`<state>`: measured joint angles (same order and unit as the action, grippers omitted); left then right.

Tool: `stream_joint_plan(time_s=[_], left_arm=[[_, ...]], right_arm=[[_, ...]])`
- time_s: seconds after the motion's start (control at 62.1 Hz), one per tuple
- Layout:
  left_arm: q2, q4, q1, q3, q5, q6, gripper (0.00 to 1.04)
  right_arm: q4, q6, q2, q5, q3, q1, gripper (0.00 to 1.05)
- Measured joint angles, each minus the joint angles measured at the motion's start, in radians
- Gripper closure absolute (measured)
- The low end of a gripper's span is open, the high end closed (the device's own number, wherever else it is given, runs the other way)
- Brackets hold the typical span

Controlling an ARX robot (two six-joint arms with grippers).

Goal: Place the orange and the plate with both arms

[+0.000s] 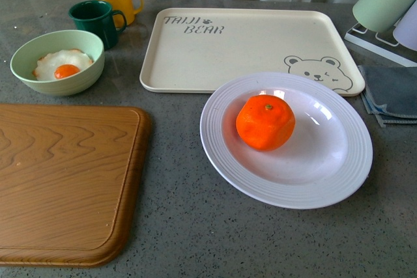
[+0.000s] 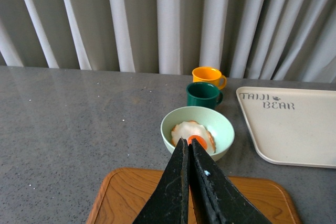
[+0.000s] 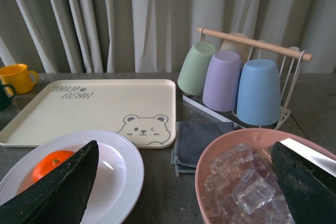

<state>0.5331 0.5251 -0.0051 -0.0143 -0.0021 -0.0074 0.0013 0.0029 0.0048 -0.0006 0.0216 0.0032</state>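
Glossy white ridged deep plate point(image 1: 326, 180), slick, breakable, we'd pinch by its rim; round orange fruit point(image 1: 265, 122) may roll; left gripper point(image 2: 188, 145) closed, right gripper point(image 3: 184, 148) agape

glossy white plate point(image 1: 287, 180), dimpled orange point(image 1: 265, 122), wood-grain board point(image 1: 65, 180), speckled matt countertop point(image 1: 189, 226)

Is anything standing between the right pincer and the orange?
Nothing visible does. The orange sits uncovered in the plate. The right pincer is open. A pink bowl of ice lies under one of its fingers, beside the plate rather than across the way to the fruit.
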Motion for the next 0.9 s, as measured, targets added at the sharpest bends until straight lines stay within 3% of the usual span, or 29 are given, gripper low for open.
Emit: stream_joint_plan(time_s=[0.467,0.902], left_arm=[[-0.235,-0.225,0.001,0.0,0.002,0.0,1.03],[-0.355,-0.345,0.001,0.0,0.002,0.0,1.03]], right_arm=[[0.0,0.0,0.0,0.0,0.0,0.0,0.09],[0.0,0.0,0.0,0.0,0.0,0.0,0.09]])
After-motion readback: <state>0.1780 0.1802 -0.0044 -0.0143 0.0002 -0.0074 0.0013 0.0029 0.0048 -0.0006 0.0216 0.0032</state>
